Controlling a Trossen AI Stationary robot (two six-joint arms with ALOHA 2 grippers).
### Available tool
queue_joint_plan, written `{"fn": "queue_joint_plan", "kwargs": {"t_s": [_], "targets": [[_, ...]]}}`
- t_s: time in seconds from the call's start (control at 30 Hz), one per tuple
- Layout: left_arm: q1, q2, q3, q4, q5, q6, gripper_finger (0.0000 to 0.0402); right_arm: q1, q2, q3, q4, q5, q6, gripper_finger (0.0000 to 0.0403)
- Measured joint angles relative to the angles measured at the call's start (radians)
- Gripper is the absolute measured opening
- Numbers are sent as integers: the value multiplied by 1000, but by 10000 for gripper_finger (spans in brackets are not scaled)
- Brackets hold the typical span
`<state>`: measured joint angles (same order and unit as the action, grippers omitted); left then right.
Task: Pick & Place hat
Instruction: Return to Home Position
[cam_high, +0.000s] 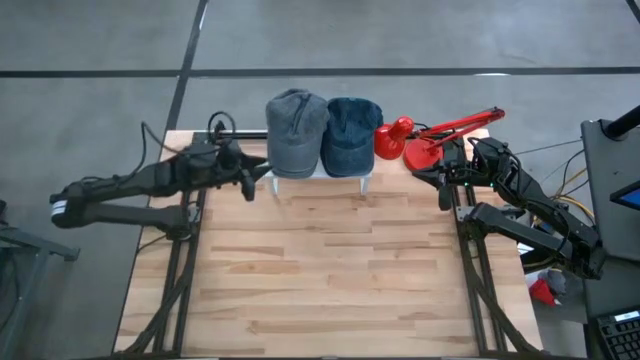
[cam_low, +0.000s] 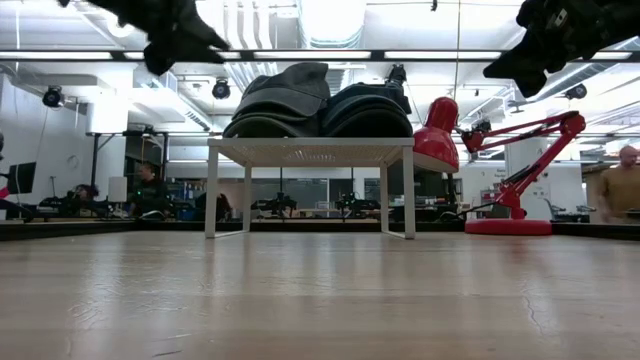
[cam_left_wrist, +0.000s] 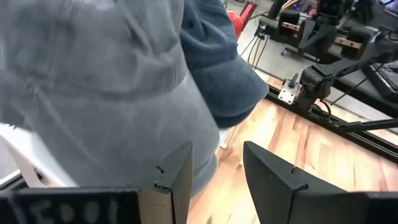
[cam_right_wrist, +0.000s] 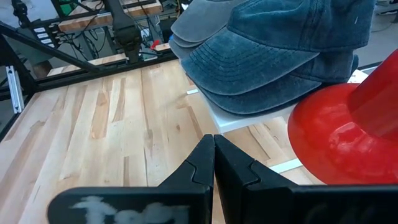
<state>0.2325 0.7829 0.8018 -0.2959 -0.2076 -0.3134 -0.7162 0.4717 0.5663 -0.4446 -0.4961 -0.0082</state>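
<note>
I see a plain white shelf (cam_low: 310, 153). The gray caps (cam_high: 296, 130) on it are a faded, washed light gray. The blue caps (cam_high: 351, 135) next to them are a mottled denim blue, with rows of stitching across the brim. The lamp (cam_high: 432, 142) just beside the shelf is glossy bright red all over. The table (cam_high: 320, 280) under the shelf is pale wood, in blond and tan plank strips. My left gripper (cam_left_wrist: 217, 163) and right gripper (cam_right_wrist: 214, 146) are both matte black.

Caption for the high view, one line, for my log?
Gray caps and blue caps stacked on the white shelf; left tool open beside it, right tool shut by the red lamp.
</note>
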Motion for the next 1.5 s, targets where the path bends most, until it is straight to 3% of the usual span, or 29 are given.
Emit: {"fn": "queue_joint_plan", "kwargs": {"t_s": [0.5,0.83,1.37,1.5], "targets": [[1,-286,-340,123,8,-21,142,0,-13,0,8,-1,39,8],[1,-473,-464,150,5,-32,142,0,-157,-5,11,-1,115,8],[0,-623,-634,231,5,-51,142,1,-467,-237,150,-3,304,8],[0,-627,-653,239,5,-51,142,1,-465,-295,209,-5,303,8]]}}
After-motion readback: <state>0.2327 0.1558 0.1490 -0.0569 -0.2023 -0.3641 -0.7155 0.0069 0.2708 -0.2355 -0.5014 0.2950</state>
